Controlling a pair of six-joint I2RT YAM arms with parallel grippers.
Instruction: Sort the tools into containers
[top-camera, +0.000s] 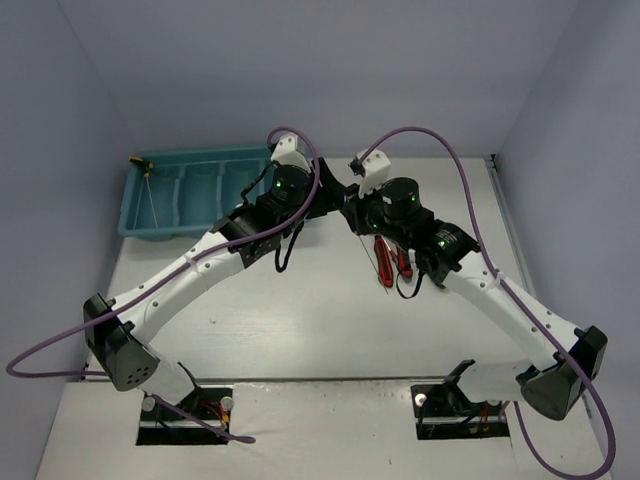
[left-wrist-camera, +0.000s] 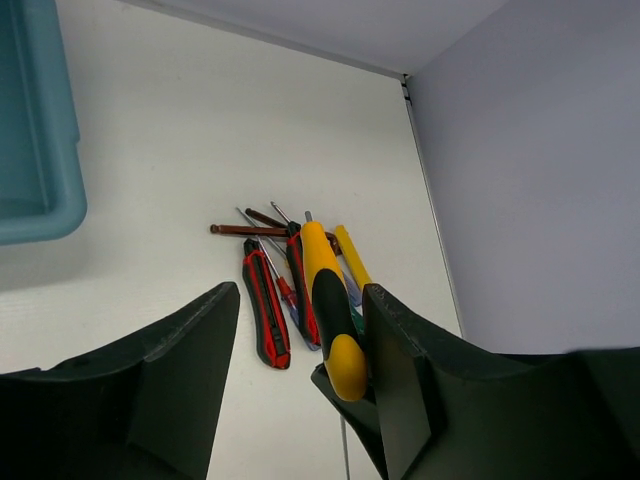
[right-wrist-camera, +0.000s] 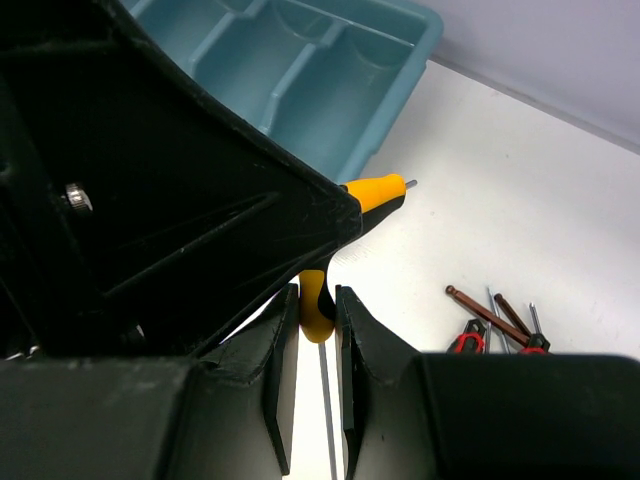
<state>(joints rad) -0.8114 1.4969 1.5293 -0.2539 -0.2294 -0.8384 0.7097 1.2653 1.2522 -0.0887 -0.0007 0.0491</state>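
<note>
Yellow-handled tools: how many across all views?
3. One yellow-black tool at the tray far-left corner; one yellow-black screwdriver pinched in the right gripper; one slim yellow handle in the tool pile. More may be hidden.

The tray (right-wrist-camera: 375, 95) is smooth, faintly glossy teal plastic. The yellow screwdriver (left-wrist-camera: 325, 290) has a glossy plastic handle with matt black inlay and a thin metal shaft. The table (left-wrist-camera: 180, 130) is matt white.

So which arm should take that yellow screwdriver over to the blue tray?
Left, probably: the open left pincer brackets the yellow screwdriver that the right pincer grips, and the blue tray lies on the left.
</note>
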